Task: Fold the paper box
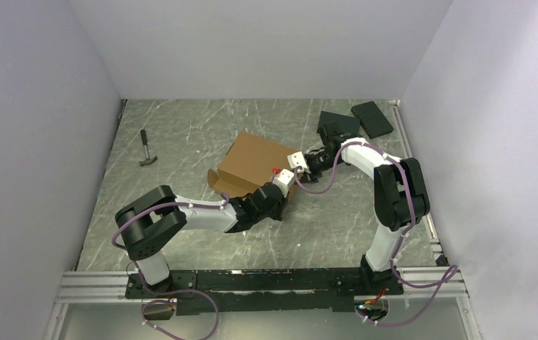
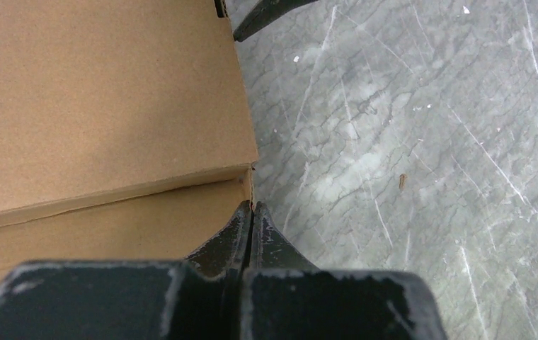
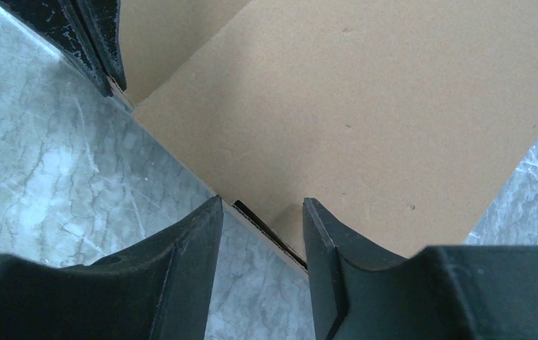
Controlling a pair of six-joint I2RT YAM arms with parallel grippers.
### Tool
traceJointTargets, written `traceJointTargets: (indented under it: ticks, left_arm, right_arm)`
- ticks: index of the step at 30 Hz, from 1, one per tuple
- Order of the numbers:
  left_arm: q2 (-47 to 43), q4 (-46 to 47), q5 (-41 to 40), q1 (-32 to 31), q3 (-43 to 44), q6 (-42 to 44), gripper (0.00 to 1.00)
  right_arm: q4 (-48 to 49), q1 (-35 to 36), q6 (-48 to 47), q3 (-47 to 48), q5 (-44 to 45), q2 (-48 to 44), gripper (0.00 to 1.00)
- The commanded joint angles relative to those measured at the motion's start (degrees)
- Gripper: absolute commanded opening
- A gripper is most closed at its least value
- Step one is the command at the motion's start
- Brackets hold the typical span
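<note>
Astride paper box (image 3: 365, 106) edge, seemingly: right gripper (image 3: 262, 205).

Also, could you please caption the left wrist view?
Left gripper, fingers shut, at the corner of the plain brown cardboard box on a grey marbled table.

In the top view the left gripper (image 1: 286, 185) covers the 5 o'clock corner of the paper box (image 1: 255, 159), and its fingers are too small to read there. The right arm (image 1: 393, 184) hides part of the nearer black slab (image 1: 338, 125) at 1 o'clock. The left wrist view cuts the box off at 9 and 12 o'clock. Whether the touching fingertips (image 2: 241, 221) pinch cardboard cannot be told. The right wrist view cuts the box off at 12 and 3 o'clock.
</note>
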Motion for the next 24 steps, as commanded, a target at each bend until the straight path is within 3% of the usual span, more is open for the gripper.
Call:
traceJointTargets:
  ticks: [1,16,24]
  left_arm:
    - [-2.4,0.1,0.8,0.8,2.5,-0.1,0.00]
    - [-3.6,-4.8,5.0,3.4,8.1,-2.7,0.00]
    - [-4.8,3.6,4.5,3.5,2.2,-4.5,0.00]
  right_arm:
    - [-4.0,0.5,1.0,0.3,0.5,1.6,0.48]
    - [-4.2,0.5,0.6,0.2,0.6,1.5,0.48]
    - [-3.9,0.5,2.0,0.5,-0.3,1.5,0.48]
